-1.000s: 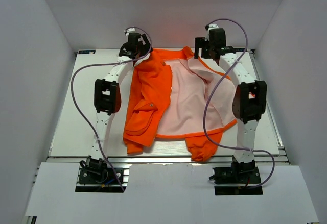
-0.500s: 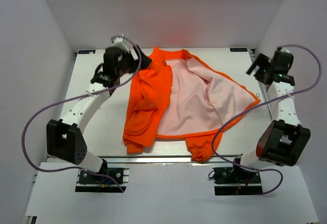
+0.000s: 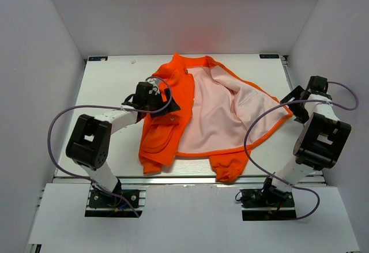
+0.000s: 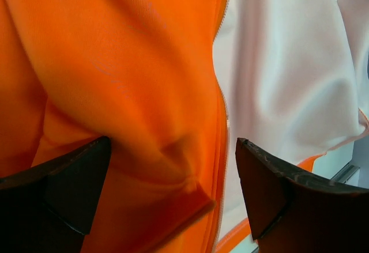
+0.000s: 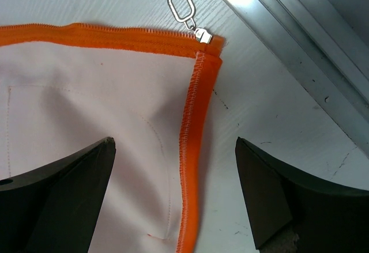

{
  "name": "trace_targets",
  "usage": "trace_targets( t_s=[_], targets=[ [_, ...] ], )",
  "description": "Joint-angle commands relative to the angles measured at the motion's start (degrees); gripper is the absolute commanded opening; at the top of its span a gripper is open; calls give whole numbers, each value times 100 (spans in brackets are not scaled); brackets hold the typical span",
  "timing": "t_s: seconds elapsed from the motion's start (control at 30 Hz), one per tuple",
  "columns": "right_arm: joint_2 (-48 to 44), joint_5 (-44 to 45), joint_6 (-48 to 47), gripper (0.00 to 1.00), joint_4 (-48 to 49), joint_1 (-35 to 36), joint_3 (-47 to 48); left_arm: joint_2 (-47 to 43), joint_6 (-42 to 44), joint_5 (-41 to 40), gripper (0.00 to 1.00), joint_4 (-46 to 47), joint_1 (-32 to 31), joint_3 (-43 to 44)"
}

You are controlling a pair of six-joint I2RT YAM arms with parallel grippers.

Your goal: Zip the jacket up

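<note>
**Clearances.** The jacket lies open at the middle of the table. Bare table shows along its 9 o'clock side but not at 12 o'clock. The spread panel's corner sits near the metal rail at the 3 o'clock edge. A bunched sleeve lies close to the 6 o'clock edge.

**Arms.** The left arm is folded, with its elbow low at 8 o'clock. The left gripper is over the folded orange front panel beside the zipper edge. Its fingers stand apart and clamp nothing. The right arm's elbow is at 4 o'clock. The right gripper hangs above the lining-side corner, fingers apart, holding nothing. The zipper pull lies flat on the table just beyond that corner.

**Orientation.** The collar points to 12 o'clock and the hem to 6 o'clock, so the long axis runs 12 to 6. The pink lining faces up on the 3 o'clock half.
</note>
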Motion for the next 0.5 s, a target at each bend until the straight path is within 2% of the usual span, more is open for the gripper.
trace_targets(
  t_s=[0.0,0.13,0.3,0.47],
  targets=[
    [111,228,492,89,128,0,195,412,-129,204,98,516,10,275],
    [-108,150,730,89,391,61,-304,1300,-208,160,98,509,88,811],
    [-267,17,853,89,585,325,-667,2328,-375,318,98,253,527,1725],
    [-21,52,941,89,602,615,-684,2286,-314,152,98,271,984,1726]
  ],
)
